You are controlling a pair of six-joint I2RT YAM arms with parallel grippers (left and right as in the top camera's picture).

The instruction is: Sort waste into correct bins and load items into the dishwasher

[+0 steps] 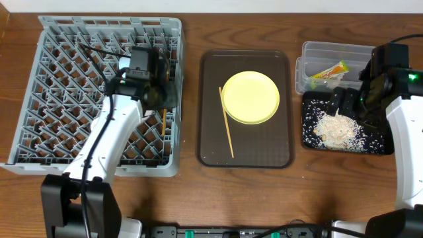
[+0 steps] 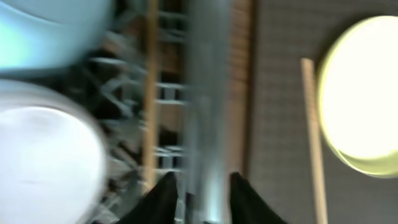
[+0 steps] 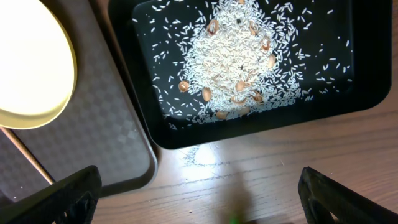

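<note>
At right we have the wrapper (image 1: 328, 71) in the clear tub (image 1: 330, 47) and rice (image 1: 338, 127) in the black tray (image 1: 308, 141), while plate (image 1: 250, 97) and one chopstick (image 1: 227, 123) await the rack (image 1: 39, 92) at left; our left gripper (image 2: 205, 199) and right gripper (image 3: 202, 199) gape empty.

Overhead: straight down on wooden worktop (image 1: 192, 192). Left wrist: close over grey plastic dish rack (image 2: 205, 93) edge. Right wrist: close over black rectangular tray (image 3: 367, 62). All share round yellow plate (image 1: 250, 97).
</note>
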